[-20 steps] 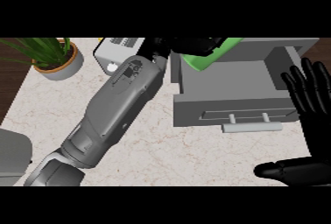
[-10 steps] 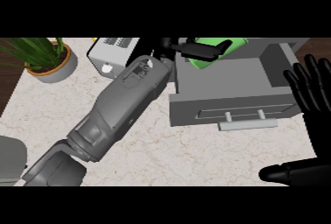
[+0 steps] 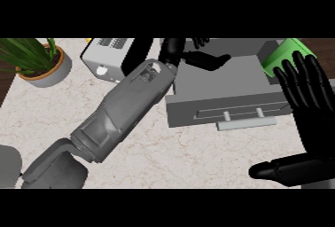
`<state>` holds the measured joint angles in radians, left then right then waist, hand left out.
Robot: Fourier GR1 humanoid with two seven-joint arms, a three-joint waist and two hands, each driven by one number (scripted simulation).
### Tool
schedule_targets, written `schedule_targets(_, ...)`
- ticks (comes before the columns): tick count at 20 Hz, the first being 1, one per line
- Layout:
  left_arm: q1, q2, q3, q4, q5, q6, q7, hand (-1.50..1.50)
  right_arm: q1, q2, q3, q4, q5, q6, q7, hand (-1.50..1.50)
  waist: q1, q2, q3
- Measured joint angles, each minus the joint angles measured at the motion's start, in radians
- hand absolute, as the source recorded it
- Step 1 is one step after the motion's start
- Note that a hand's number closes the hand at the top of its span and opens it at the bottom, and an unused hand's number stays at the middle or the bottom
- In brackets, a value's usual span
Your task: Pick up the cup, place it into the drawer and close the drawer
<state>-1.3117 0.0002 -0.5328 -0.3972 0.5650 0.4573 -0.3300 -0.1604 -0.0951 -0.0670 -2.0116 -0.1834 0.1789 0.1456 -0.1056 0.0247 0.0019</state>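
The green cup [image 3: 280,63] lies tilted at the far right edge of the open grey drawer [image 3: 226,84]; whether it rests inside the drawer or against its side I cannot tell. My right hand [image 3: 306,95] stands open with fingers up, in front of the cup and hiding part of it. My left forearm reaches across the counter, and my left hand [image 3: 196,55] hovers over the drawer's far left corner with fingers spread, holding nothing. The drawer's front with its pale handle [image 3: 252,124] faces me.
A potted plant [image 3: 40,66] stands at the far left. A white toaster-like box [image 3: 108,55] sits beside my left forearm, left of the drawer. A grey object [image 3: 8,164] shows at the lower left edge. Marble counter [image 3: 189,155] lies bare before the drawer.
The green cup was in my left hand over the drawer's far left; now it is out of that hand and lies at the drawer's right edge. The left hand's fingers have spread.
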Motion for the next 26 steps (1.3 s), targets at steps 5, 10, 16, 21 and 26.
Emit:
schedule_targets(5, 0.013, 0.0, -0.05, -0.003, 0.032, 0.02, -0.003, -1.5, -0.008, 0.0, -0.01, 0.007, -0.016, 0.004, -0.007, -1.5, -0.005, 0.001, 0.0)
schedule_targets(10, 0.007, 0.0, -0.045, -0.037, 0.098, 0.007, -0.039, -1.5, -0.017, 0.003, -0.02, 0.016, -0.056, 0.015, -0.007, -1.5, 0.003, -0.001, 0.0)
schedule_targets(16, -0.004, 0.0, 0.0, -0.091, 0.18, -0.023, -0.113, -1.5, 0.004, -0.009, -0.038, -0.012, -0.122, 0.033, 0.03, -1.5, 0.031, -0.01, -0.001)
schedule_targets(21, 0.028, 0.005, 0.048, -0.139, 0.207, -0.055, -0.124, -1.5, 0.043, -0.034, -0.055, -0.035, -0.149, 0.074, 0.025, 1.5, 0.072, -0.02, -0.001)
schedule_targets(26, 0.091, 0.063, 0.089, -0.242, 0.221, -0.056, -0.104, -1.5, 0.069, -0.106, -0.054, -0.067, -0.114, 0.139, 0.034, 1.5, 0.105, -0.03, -0.002)
